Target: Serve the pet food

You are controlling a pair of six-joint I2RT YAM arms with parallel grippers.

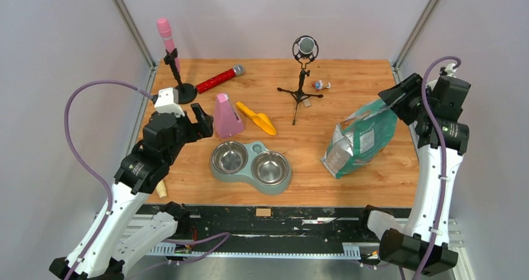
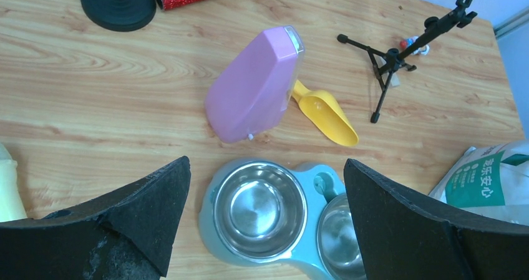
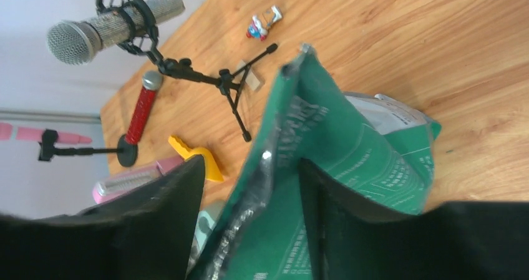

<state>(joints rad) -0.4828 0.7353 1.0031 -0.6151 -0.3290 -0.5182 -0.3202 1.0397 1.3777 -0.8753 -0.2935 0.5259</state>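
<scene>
Well, starting at the left, my left fingers [image 2: 150, 199] are spread wide with nothing between them. They hover high over the wooden surface [image 1: 349, 74] just behind the far edge of the twin bowl [image 1: 254, 148]. I judge that arm is parked there so it can go for either the bowl or the yellow scoop [image 1: 261, 119]. The scoop lies flat just behind the bowl, beside a pink metronome [image 1: 228, 116]. Both steel cups of the bowl are bare and shiny, so nothing is served yet.

Further right a microphone on a small tripod [image 1: 301, 74] stands at the back, well apart from the work.

Then comes the teal bag [image 1: 362, 140], which leans on its base with its silver side panel facing the bowl. My right fingers [image 3: 156, 211] straddle its crumpled top edge, and the wrist view shows the fold sitting between them. I can't tell whether they actually pinch it. I take this placing as the way to steady or tip the bag.

The pet food itself is out of sight, and I judge it is inside that bag. No kibble shows on the surface or in the cups.
</scene>
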